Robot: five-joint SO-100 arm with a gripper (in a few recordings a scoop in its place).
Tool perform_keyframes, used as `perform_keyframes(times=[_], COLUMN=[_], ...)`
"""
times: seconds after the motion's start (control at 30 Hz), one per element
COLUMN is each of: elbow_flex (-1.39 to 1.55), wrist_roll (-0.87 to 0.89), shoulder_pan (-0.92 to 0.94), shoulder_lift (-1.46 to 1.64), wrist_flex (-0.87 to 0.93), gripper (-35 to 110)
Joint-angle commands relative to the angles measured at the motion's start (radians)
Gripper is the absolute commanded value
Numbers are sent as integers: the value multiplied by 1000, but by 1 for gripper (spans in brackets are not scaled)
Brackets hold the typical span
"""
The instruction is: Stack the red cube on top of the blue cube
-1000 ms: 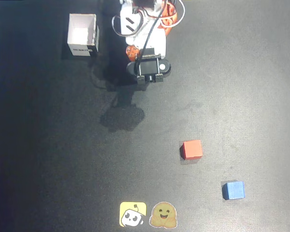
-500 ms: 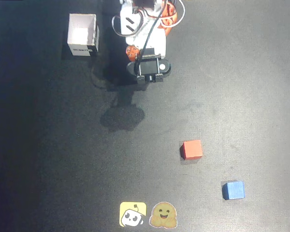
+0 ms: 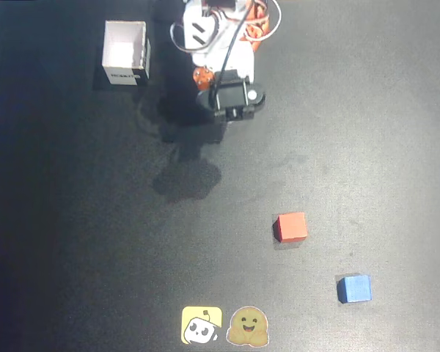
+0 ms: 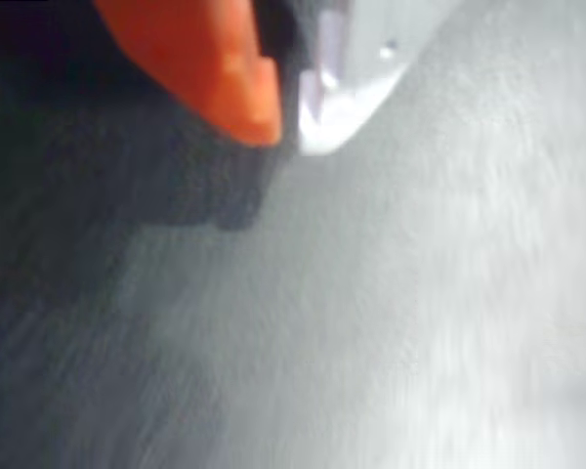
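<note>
The red cube point(image 3: 291, 226) lies on the black table right of centre in the overhead view. The blue cube point(image 3: 353, 288) sits apart from it, lower and further right. My gripper point(image 3: 223, 123) hangs near the arm's base at the top, far from both cubes. In the wrist view the orange finger point(image 4: 225, 73) and the white finger point(image 4: 347, 93) meet at their tips above the blurred mat; the gripper point(image 4: 289, 125) is shut with nothing in it.
A white open box point(image 3: 125, 53) stands at the top left, beside the arm's base point(image 3: 216, 29). Two stickers point(image 3: 224, 325) lie at the table's bottom edge. The arm's shadow point(image 3: 187, 178) falls below the gripper.
The wrist has shifted slightly right and turned a little. Both cubes are where they were.
</note>
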Motion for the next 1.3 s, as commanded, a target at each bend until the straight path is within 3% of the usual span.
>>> perform_keyframes(times=[0.0,0.23,0.43,0.87,1.27], elbow_flex=[-117,-551,-822,-1160,-1322], wrist_roll=[3,8,41,71,72], shoulder_pan=[-6,8,5,-63,-252], shoulder_lift=[-144,-727,-1031,-1382,-1589], wrist_flex=[-72,-121,-126,-132,-170], gripper=[0,0,0,0,0])
